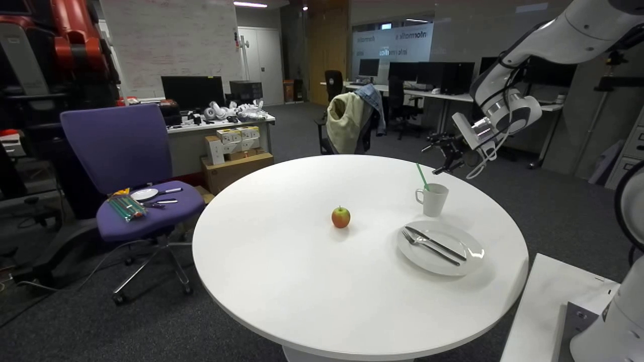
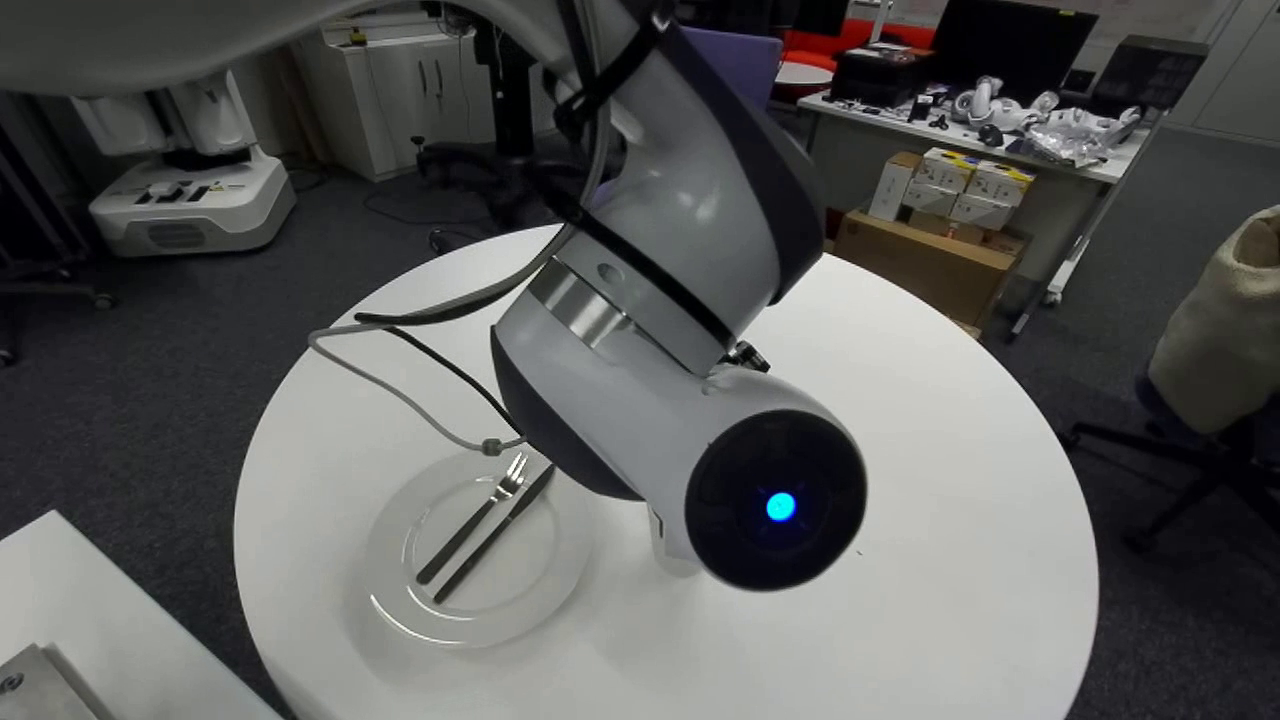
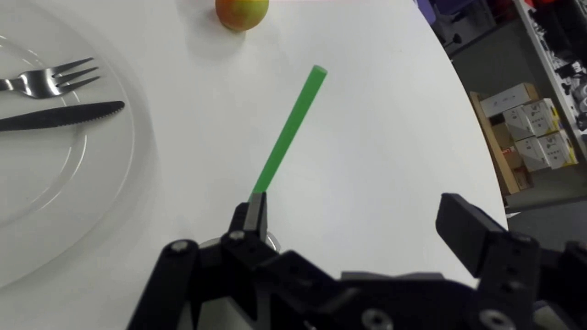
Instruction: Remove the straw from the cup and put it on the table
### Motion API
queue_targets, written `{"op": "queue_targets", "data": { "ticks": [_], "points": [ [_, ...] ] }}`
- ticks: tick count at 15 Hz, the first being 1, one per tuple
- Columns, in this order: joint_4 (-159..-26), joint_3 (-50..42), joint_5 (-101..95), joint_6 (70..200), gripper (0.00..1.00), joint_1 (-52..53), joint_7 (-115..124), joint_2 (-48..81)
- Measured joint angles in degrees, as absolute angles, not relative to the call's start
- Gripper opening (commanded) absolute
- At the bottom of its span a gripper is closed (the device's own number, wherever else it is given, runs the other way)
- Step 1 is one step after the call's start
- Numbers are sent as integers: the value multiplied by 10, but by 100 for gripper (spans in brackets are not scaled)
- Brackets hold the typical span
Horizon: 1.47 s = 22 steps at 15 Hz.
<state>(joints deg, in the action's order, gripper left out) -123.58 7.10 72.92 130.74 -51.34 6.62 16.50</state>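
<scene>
The green straw point(image 1: 422, 176) stands tilted in the white cup point(image 1: 434, 201), its upper part sticking out above the rim. The cup stands upright on the round white table point(image 1: 282, 261). My gripper point(image 1: 431, 161) is open and empty, above the cup and close to the straw. In the wrist view the straw point(image 3: 291, 130) runs up from behind the left finger of the gripper point(image 3: 353, 199), outside the gap between the fingers. That finger hides the straw's lower part and most of the cup. In an exterior view the arm hides the straw, the gripper and most of the cup point(image 2: 673, 562).
A white plate point(image 1: 410, 254) with a fork point(image 1: 427, 246) and a knife point(image 1: 437, 244) lies beside the cup. An apple point(image 1: 340, 217) sits near the table's middle and shows in the wrist view point(image 3: 241, 13). A purple chair point(image 1: 151, 201) stands beyond the table edge.
</scene>
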Motion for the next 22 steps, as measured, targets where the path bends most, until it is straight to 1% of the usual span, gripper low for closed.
{"op": "queue_targets", "data": {
  "ticks": [4,8,17,18,19,20,22],
  "points": [
    [-1230,-19,753,1255,100,-432,65,165],
    [-1230,-81,758,1215,100,-373,65,165],
    [-1230,-150,775,1158,100,-305,43,183],
    [-1230,-155,775,1151,75,-300,39,187],
    [-1230,-159,776,1145,74,-297,34,191],
    [-1230,-162,776,1141,68,-294,29,195],
    [-1230,-167,776,1135,52,-290,19,201]
  ]
}}
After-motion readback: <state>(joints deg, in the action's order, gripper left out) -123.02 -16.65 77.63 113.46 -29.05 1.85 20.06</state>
